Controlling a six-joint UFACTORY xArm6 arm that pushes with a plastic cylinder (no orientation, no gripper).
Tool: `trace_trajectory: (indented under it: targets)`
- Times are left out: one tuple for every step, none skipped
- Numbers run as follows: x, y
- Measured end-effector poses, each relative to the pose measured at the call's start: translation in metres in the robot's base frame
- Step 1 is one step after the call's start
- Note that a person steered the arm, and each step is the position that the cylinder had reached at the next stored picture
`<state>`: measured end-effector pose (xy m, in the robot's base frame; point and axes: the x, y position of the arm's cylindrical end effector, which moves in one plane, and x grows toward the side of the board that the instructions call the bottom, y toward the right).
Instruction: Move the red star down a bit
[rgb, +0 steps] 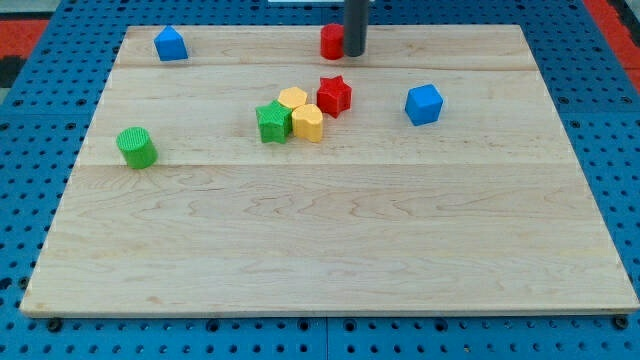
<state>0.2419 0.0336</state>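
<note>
The red star (334, 95) lies a little above the board's middle, touching the lower of two yellow blocks (293, 98). The lower yellow block (308, 123) and a green star (273, 121) sit just to its lower left in one cluster. My tip (354, 53) is at the view's top, above the red star and slightly to its right, apart from it. A red block (331, 41) stands right next to the tip's left side, partly hidden by the rod.
A blue block (171, 44) sits at the top left. A blue cube (424, 104) lies to the right of the red star. A green cylinder (136, 147) stands at the left. The wooden board (330, 250) rests on a blue pegboard.
</note>
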Motion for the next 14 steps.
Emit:
trace_trajectory:
  targets:
    - [0.000,0.006]
    - [0.010,0.013]
    - [0.043,0.045]
    - [0.040,0.072]
    - [0.040,0.002]
    - [0.040,-0.092]
    - [0.050,-0.086]
    - [0.072,-0.061]
    - [0.075,-0.048]
    - [0.075,-0.051]
    - [0.075,-0.055]
    - [0.075,-0.068]
    - [0.074,-0.054]
    - [0.070,-0.022]
